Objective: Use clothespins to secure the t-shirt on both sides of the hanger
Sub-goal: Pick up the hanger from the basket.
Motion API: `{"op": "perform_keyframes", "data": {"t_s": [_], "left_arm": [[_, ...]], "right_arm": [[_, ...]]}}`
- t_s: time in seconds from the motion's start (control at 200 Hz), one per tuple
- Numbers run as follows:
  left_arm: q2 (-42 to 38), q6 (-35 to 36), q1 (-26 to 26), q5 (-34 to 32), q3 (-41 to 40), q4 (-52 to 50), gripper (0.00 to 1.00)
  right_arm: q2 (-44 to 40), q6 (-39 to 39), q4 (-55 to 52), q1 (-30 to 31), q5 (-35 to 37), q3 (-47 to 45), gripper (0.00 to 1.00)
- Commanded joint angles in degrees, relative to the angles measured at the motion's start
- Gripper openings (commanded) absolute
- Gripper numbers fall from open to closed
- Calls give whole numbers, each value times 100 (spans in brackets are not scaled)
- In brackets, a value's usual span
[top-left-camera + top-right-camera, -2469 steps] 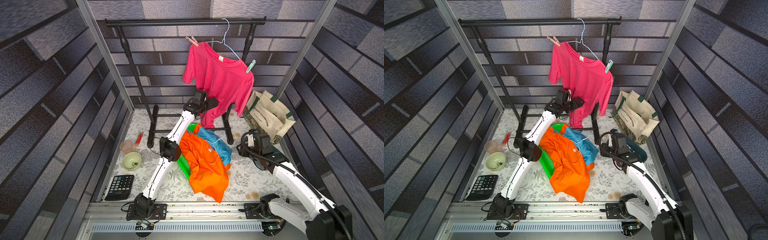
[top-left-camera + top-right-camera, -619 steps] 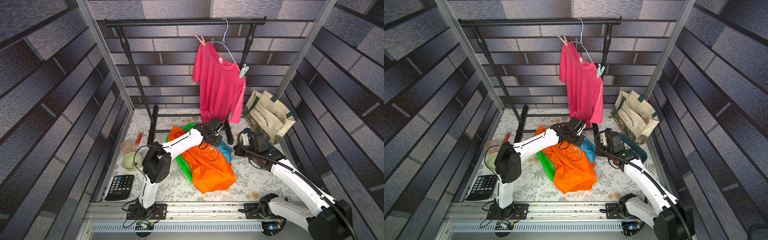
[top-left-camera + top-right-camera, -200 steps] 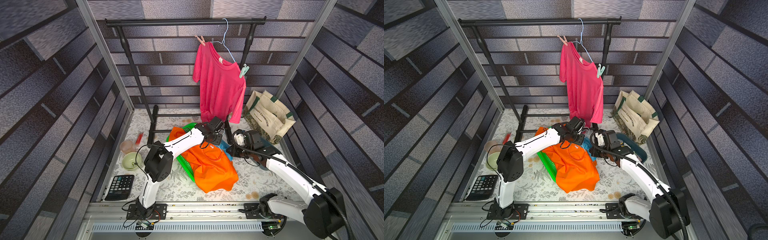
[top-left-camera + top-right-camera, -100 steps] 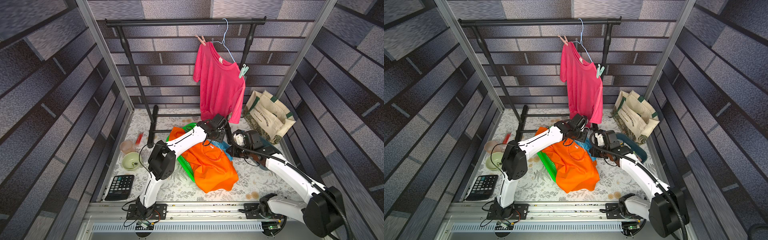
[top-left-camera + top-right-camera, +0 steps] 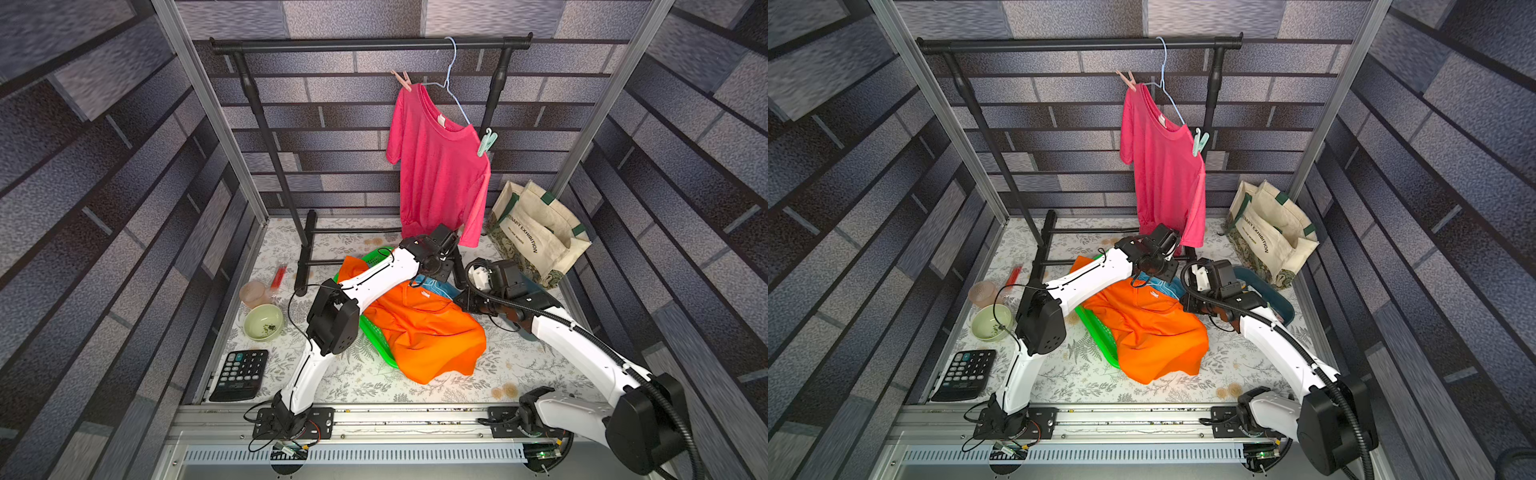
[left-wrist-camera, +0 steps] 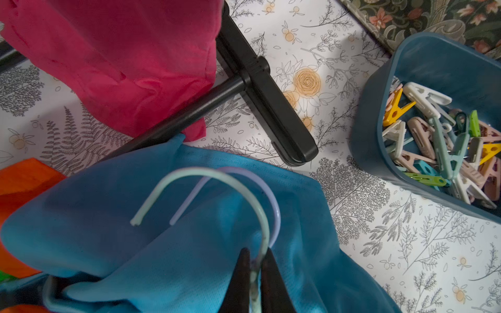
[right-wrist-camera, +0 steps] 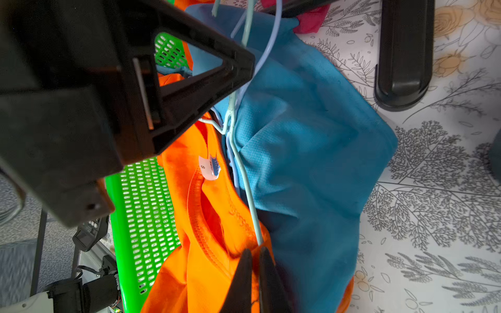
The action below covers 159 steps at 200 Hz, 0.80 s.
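Left gripper (image 6: pixel 255 253) is clamped on the neck of a pale green hanger (image 6: pixel 217 173), over the blue shirt (image 6: pixel 189 244). Right gripper (image 7: pixel 254 252) is clamped on the orange shirt's fabric at the collar, where that hanger's wire goes in. Loose clothespins (image 6: pixel 439 141) lie in a blue tub (image 6: pixel 371 135) on the bench (image 6: pixel 379 244). In both top views a pink clothespin (image 5: pixel 401 80) and a mint clothespin (image 5: pixel 485 142) sit on the 2 shoulders of the pink t-shirt (image 5: pixel 436 174) hanging from the rail (image 5: pixel 332 43)
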Motion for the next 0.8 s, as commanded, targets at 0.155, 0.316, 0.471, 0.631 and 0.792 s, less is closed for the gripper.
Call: {"op": "perform_keyframes", "data": {"t_s": [0.155,0.316,0.471,0.631,0.792], "left_arm": [[-1106,65,-131,-622,-287,51,3],[-2076,261,-207,-1216,-885,254,2],[-2987,594,-264,-1914,-1460,466,1],[-3712,1245,-267,-2787,-1776,631,0],[-4038,1954,-110,-3243,-1322,477,0]], "right_arm": [[-220,-14,-161,-20,126,25,10],[-408,-115,-461,-29,446,176,10],[-648,-193,-767,-29,686,496,10],[-971,-313,-1159,-29,534,1124,15],[-1141,-371,-1555,-29,237,1924,21]]}}
